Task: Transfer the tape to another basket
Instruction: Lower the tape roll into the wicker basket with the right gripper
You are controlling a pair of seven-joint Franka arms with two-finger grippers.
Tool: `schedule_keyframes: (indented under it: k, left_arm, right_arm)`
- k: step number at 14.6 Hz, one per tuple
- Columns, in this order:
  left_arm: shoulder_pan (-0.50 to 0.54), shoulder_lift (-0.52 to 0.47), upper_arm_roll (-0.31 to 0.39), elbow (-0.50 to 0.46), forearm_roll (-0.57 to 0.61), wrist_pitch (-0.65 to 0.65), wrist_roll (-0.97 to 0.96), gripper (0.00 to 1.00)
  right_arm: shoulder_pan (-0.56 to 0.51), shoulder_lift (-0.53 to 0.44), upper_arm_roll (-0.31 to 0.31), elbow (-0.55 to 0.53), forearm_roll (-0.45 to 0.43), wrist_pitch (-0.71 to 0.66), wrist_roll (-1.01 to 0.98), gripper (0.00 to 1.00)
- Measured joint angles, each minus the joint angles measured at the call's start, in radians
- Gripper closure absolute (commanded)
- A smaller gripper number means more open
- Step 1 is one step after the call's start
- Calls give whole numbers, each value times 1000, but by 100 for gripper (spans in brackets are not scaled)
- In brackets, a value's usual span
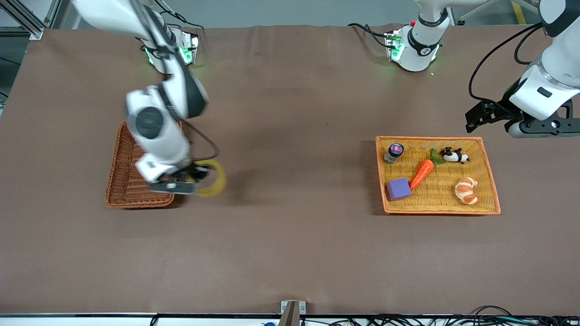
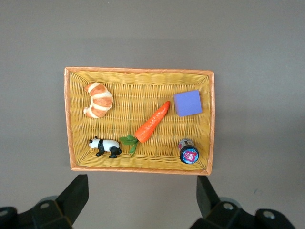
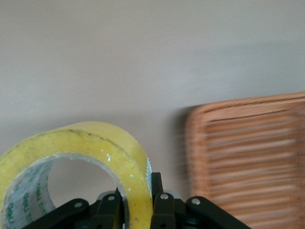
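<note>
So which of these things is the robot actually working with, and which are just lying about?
Part of the job:
- translucent yellowish ring of tape, clamped in the right gripper
- dark reddish-brown wicker basket

Just lying about:
- shallow orange-yellow woven tray, holding a beige croissant, orange toy carrot, purple cube, panda figure and small dark jar
- left gripper, open, waiting above the tray

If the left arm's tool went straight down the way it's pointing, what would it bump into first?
Probably the orange-yellow tray. The open left tool points down toward its edge, near the panda and little jar, though depth is hard to judge.
</note>
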Motion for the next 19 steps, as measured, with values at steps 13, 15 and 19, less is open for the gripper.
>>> schedule_keyframes:
  k: [13,15,19]
  left_arm:
    - [3,29,-2,0,-32,47,-4,0]
    - [4,32,-2,0,-32,47,-4,0]
    - [4,39,-2,0,-32,51,-4,0]
  right_arm:
    - [-325,-186,8,-514,-4,358,-416,98]
    - [-325,-185,11,-544,-4,404,-416,97]
    - [-336,-169,10,-557,-5,439,-418,96]
